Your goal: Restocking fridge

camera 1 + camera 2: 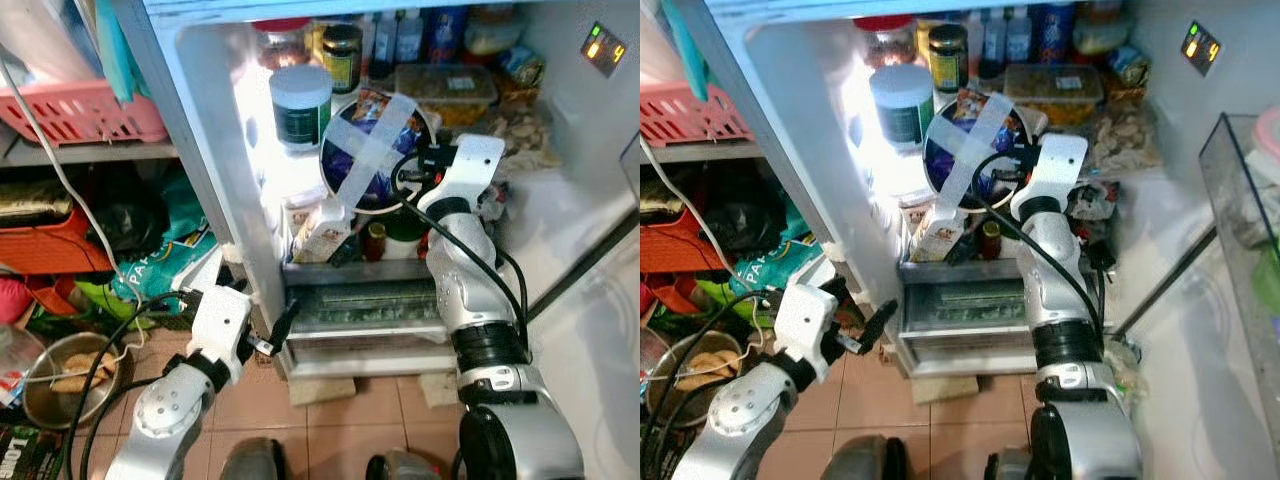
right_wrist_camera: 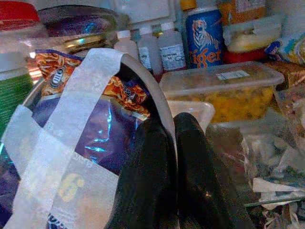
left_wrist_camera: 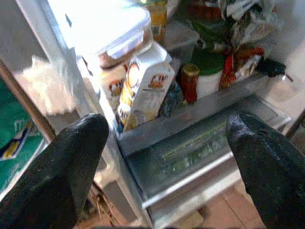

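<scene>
While the fridge (image 1: 215, 150) stands open, the step in hand seems to be the placing of the bowl (image 1: 375, 150), the taped one with the purple packet, on the shelf among the other food.

On the left, the left gripper (image 1: 283, 322) hangs low before the drawer (image 1: 360, 305), its jaws spread wide and holding nothing. In the left wrist view the carton (image 3: 143, 88) and the small jar (image 3: 189, 82) stand beyond the jaws, well apart from them.

To the right, the right gripper (image 2: 174, 157) is at the bowl's rim. Its jaws are pressed together on the rim, one inside and one outside, so the bowl lies just left of them, tilted on its edge. The tub (image 1: 301, 106) is near on the far side of the bowl, and the box (image 2: 224, 88) lies behind the jaws.

I judge that the next move calls for settling the bowl flat and stable before the jaws let go, because it may tip against the tub.
</scene>
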Controlling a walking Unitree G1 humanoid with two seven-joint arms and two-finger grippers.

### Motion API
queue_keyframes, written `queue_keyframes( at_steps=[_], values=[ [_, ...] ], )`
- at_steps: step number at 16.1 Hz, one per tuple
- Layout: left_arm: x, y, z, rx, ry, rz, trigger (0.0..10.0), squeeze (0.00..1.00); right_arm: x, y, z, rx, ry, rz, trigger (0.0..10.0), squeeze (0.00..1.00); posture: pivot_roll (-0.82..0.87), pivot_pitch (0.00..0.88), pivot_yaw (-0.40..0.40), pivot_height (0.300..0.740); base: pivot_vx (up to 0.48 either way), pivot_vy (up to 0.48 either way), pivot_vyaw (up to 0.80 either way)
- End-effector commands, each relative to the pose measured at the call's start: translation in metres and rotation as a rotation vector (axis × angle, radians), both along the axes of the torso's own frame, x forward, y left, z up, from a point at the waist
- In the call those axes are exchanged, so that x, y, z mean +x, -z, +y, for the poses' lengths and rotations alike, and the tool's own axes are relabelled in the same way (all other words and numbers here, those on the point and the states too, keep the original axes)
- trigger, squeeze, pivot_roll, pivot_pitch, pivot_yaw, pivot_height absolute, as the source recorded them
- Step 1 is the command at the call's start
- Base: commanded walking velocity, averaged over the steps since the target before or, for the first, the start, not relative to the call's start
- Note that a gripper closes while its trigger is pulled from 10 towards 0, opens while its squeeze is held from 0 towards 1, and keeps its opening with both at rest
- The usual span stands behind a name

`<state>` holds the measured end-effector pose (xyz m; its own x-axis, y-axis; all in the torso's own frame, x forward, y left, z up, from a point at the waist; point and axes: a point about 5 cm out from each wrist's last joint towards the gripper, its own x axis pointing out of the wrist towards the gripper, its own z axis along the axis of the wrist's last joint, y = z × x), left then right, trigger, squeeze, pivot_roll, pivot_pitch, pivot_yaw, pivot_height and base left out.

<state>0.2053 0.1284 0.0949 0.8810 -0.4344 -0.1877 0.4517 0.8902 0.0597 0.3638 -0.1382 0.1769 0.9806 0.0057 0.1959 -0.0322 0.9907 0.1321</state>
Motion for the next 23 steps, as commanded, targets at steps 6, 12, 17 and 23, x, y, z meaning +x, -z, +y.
queue_keyframes(
  at_steps=[6, 12, 17, 23],
  values=[
    [-0.012, -0.006, 0.008, 0.023, -0.01, 0.028, 10.0, 0.0, 0.018, -0.007, -0.013, 0.196, 0.158, 0.06, 10.0, 0.0, 0.24, 0.18, 0.1, 0.74, 0.0, 0.0, 0.0],
    [-0.02, -0.006, 0.007, 0.023, -0.025, 0.057, 10.0, 0.0, 0.036, -0.029, -0.018, 0.294, 0.281, 0.066, 10.0, 0.0, 0.27, 0.207, 0.101, 0.74, 0.0, 0.0, 0.0],
    [-0.031, -0.006, 0.003, 0.007, -0.04, 0.089, 10.0, 0.0, 0.048, -0.06, -0.03, 0.313, 0.4, 0.037, 10.0, 0.0, 0.27, 0.246, 0.089, 0.74, 0.0, 0.0, 0.0],
    [-0.041, -0.005, -0.004, -0.014, -0.056, 0.127, 10.0, 0.0, 0.052, -0.081, -0.032, 0.294, 0.476, -0.002, 10.0, 0.0, 0.27, 0.276, 0.073, 0.74, 0.0, 0.0, 0.0]
  ],
)
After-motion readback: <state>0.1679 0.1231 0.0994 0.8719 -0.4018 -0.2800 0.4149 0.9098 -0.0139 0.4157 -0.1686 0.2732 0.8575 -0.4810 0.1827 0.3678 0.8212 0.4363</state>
